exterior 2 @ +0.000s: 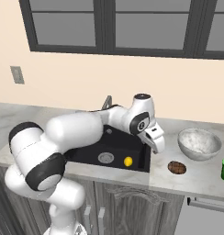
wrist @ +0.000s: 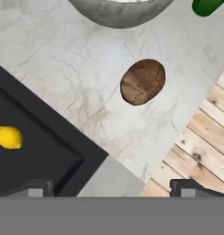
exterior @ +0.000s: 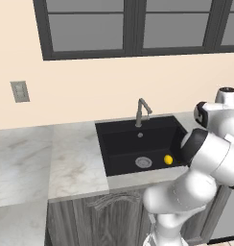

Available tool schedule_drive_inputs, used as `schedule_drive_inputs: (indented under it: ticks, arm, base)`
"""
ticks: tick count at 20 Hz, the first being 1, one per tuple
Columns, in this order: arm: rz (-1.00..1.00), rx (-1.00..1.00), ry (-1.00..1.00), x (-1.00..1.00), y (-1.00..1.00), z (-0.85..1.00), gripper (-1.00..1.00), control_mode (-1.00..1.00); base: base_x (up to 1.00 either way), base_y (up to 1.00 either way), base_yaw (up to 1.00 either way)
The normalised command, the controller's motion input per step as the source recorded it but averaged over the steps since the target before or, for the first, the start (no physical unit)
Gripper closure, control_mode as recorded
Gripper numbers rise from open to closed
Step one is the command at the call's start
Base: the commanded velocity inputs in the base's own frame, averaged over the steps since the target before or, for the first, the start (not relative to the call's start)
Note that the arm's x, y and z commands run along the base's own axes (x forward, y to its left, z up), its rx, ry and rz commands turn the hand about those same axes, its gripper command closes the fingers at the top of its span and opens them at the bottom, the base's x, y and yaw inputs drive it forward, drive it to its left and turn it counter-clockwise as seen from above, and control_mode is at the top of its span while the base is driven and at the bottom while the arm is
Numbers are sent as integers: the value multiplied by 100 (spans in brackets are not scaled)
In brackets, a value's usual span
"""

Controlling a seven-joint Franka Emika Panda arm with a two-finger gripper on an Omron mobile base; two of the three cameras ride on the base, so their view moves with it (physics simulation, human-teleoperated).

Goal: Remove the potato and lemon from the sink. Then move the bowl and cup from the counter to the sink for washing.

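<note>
Marble desk [exterior 2: 196,176] now has the potato [exterior 2: 176,167] out; pincer [exterior 2: 158,146] spread apart, empty. Lemon [exterior 2: 128,161] next, I'd drop straight down, grab its middle.

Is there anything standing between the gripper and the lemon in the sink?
Nothing visible does. The lemon lies alone on the sink floor near the drain, with open space above it. The gripper hangs open above the sink's right rim, beside the potato on the counter.
</note>
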Motion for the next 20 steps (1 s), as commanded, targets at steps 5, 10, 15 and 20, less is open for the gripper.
schedule_drive_inputs:
  ticks: [5,10,15,20]
  arm:
    - [11,5,-4,-15,26,0,-100,-100]
    - [13,11,-10,-6,29,0,-100,-100]
    - [10,6,-15,2,34,1,-100,-100]
    - [5,-3,-15,11,35,6,-100,-100]
  base:
    - [0,0,0]
    - [0,0,0]
    - [0,0,0]
    - [0,0,0]
